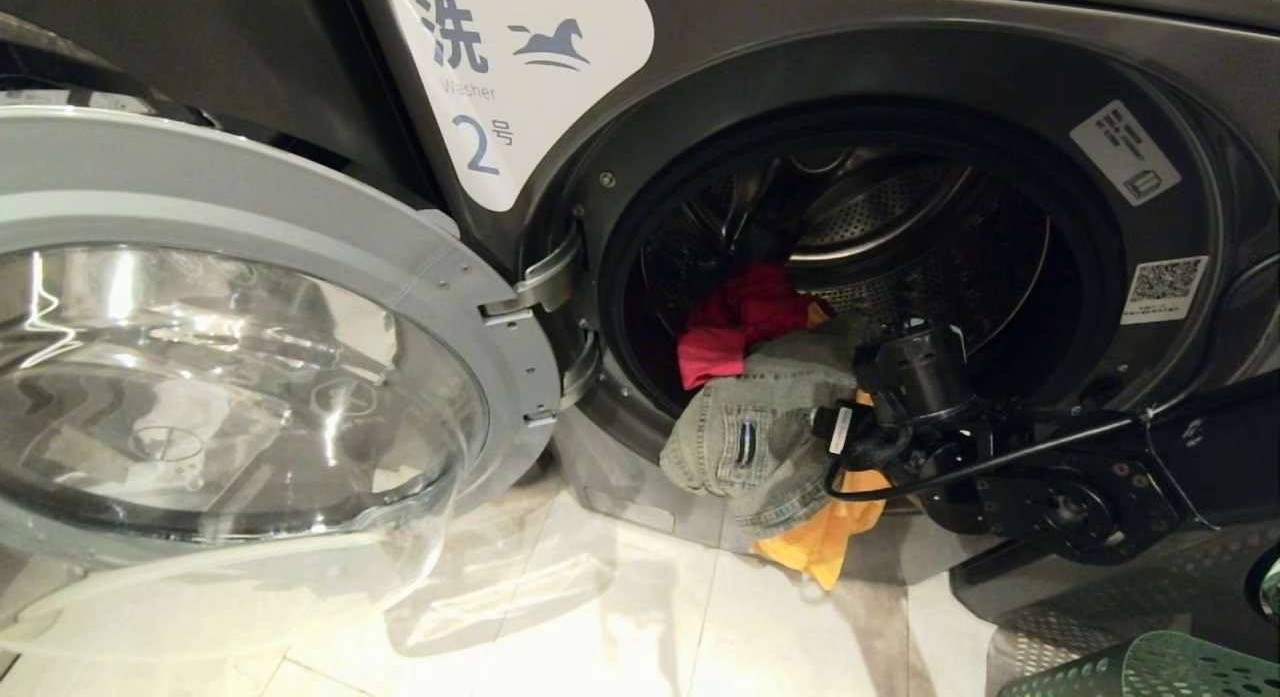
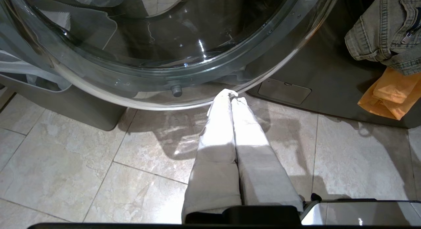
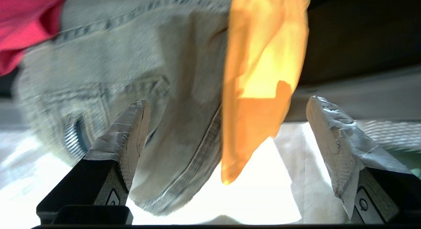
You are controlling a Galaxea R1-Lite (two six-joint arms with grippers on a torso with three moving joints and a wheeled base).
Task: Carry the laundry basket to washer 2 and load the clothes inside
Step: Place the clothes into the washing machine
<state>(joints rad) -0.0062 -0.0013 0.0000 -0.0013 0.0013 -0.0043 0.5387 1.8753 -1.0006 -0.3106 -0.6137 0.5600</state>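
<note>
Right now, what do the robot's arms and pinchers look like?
The right arm is black and chunky, with round joints, small screws and a black cable looping along it. The right gripper has two black fingers wrapped in silvery-grey tape at the tips. The left gripper has two long fingers covered in pale grey-white wrapping.

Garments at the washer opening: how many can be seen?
3. The red garment lies inside the drum; the grey-green denim garment and the yellow-orange garment hang out over the door lip. More may be hidden deeper inside.
</note>
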